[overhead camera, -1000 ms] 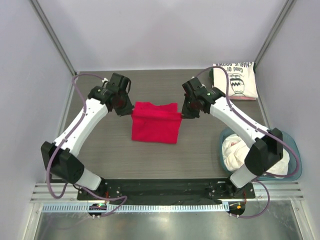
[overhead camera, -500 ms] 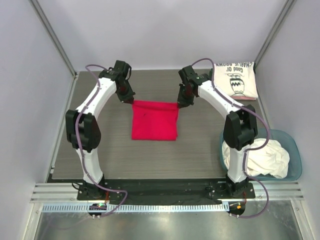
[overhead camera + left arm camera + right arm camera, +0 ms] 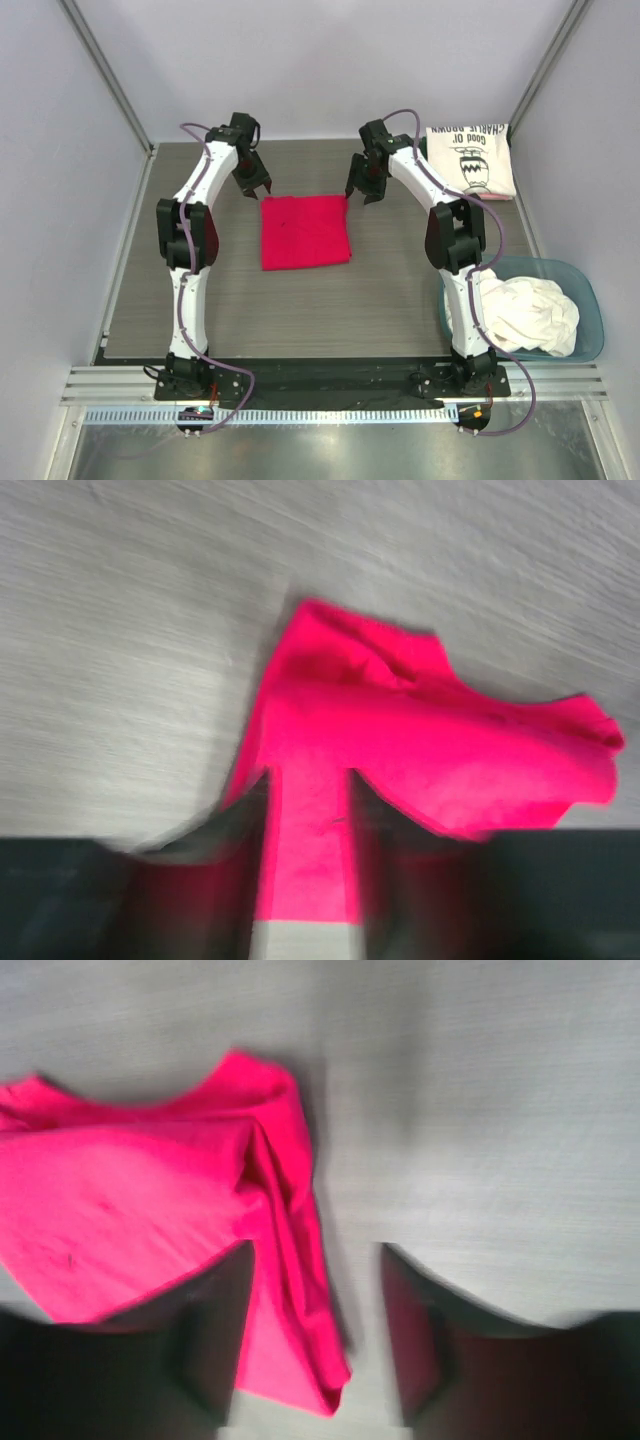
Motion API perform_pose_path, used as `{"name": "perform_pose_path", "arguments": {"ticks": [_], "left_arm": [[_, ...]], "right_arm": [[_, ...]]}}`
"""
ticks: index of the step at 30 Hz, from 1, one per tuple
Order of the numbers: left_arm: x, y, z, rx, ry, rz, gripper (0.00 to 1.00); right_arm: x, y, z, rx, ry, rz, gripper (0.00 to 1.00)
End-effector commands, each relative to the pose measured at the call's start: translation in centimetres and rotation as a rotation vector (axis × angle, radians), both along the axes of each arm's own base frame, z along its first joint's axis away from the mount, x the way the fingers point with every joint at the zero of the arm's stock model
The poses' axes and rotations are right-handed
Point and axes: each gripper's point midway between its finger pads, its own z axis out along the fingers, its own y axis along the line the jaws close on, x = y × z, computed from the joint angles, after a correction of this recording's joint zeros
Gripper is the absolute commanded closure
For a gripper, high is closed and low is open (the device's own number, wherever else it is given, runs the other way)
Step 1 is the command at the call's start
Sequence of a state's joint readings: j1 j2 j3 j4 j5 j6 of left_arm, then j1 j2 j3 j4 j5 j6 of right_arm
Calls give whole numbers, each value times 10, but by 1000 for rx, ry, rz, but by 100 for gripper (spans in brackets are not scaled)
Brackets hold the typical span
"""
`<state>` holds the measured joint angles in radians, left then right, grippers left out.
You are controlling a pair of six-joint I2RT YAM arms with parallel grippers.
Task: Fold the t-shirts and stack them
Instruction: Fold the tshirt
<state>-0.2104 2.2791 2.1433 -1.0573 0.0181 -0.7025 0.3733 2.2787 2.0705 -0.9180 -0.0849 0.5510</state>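
**While the red shirt lies flat, both grippers hang open at its far corners**

Where the two arms reach out, the red t-shirt [image 3: 305, 232] lies folded into a rough square on the grey table [image 3: 400, 300]. It sits between the two grippers, with its far edge running from one to the other.

The left gripper [image 3: 252, 188] is right at the shirt's far left corner. In its wrist view its dark fingers [image 3: 225, 880] are spread apart, and red cloth shows in the gap between them. The cloth near them is a bit bunched.

The right gripper [image 3: 360, 196] is right at the far right corner. Its fingers [image 3: 210, 1345] are spread wide too, and the shirt's wrinkled edge lies under the gap. It holds nothing.

Out past the right gripper, away from the red shirt, a cream t-shirt [image 3: 470, 160] with black print lies folded in the table's far corner. Back by the right arm's base, well apart from that gripper, white t-shirts [image 3: 525, 312] are heaped in a blue-grey tub [image 3: 592, 310].
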Motion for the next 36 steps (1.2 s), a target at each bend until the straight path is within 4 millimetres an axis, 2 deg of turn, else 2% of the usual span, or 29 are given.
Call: {"name": "perform_pose_path", "arguments": {"ticks": [1, 2, 3, 5, 6, 7, 8, 9, 10, 11, 12, 13, 14, 15, 17, 18, 19, 20, 21, 22, 25, 26, 28, 29, 33, 35, 36], "left_arm": [[25, 24, 7, -14, -35, 19, 56], [30, 30, 6, -27, -26, 23, 48], [30, 32, 9, -32, -12, 23, 46], [18, 39, 20, 5, 21, 18, 42], [14, 41, 24, 13, 17, 16, 41], [16, 43, 55, 10, -76, 22, 40], [0, 45, 38, 20, -28, 24, 39], [-1, 45, 45, 15, -64, 29, 38], [-8, 46, 50, 13, -68, 32, 38], [-24, 46, 55, 5, -59, 29, 39], [-33, 47, 57, 1, -46, 30, 40], [-41, 46, 59, -1, -42, 24, 41], [-52, 46, 74, -5, -67, 19, 42], [-67, 46, 62, -5, -29, 14, 43], [-87, 49, 64, -7, -25, 11, 44], [-107, 49, 66, -14, -26, 5, 44], [-116, 51, 67, -12, -28, 6, 44], [-125, 52, 68, -13, -29, 6, 44], [-137, 54, 80, -16, -64, 6, 44], [-151, 56, 69, -9, -32, 8, 44], [-181, 62, 69, -1, -39, 8, 44], [-188, 64, 68, 6, -38, 6, 44], [-199, 70, 70, 25, -53, 10, 44], [-208, 71, 62, 35, -29, 5, 44], [-231, 75, 55, 49, 0, -19, 45], [-239, 77, 59, 53, -12, -30, 45], [-244, 84, 58, 86, -3, -23, 45]], "right_arm": [[32, -9, 33, 30, -94, -13, 38], [35, -7, 35, 49, -94, -10, 29], [38, -8, 41, 60, -108, -12, 27], [34, -7, 52, 76, -119, -6, 26], [21, -9, 57, 84, -113, 1, 26], [14, -8, 57, 101, -113, 5, 26], [14, -2, 59, 135, -145, 15, 26], [-10, 1, 53, 169, -107, 34, 26], [-18, 4, 49, 192, -97, 44, 26], [-22, 8, 49, 216, -109, 49, 26], [-43, 9, 29, 224, -50, 64, 27], [-53, 15, 34, 239, -62, 89, 27], [-58, 19, 31, 254, -69, 99, 30], [-77, 21, 13, 264, -11, 110, 31], [-89, 31, 12, 302, -24, 133, 35], [-103, 30, -2, 306, 17, 129, 36], [-109, 32, -6, 309, 23, 135, 37], [-112, 35, -9, 311, 19, 142, 40], [-120, 34, -19, 305, 43, 143, 42], [-122, 36, -23, 305, 49, 143, 44], [-133, 41, -38, 295, 72, 156, 65], [-134, 43, -41, 296, 70, 161, 80], [-146, 47, -52, 290, 99, 163, 90], [-148, 50, -54, 294, 99, 167, 97], [-178, 61, -62, 282, 133, 185, 99], [-199, 75, -51, 290, 130, 229, 99], [-208, 73, -52, 281, 140, 224, 99]]}}
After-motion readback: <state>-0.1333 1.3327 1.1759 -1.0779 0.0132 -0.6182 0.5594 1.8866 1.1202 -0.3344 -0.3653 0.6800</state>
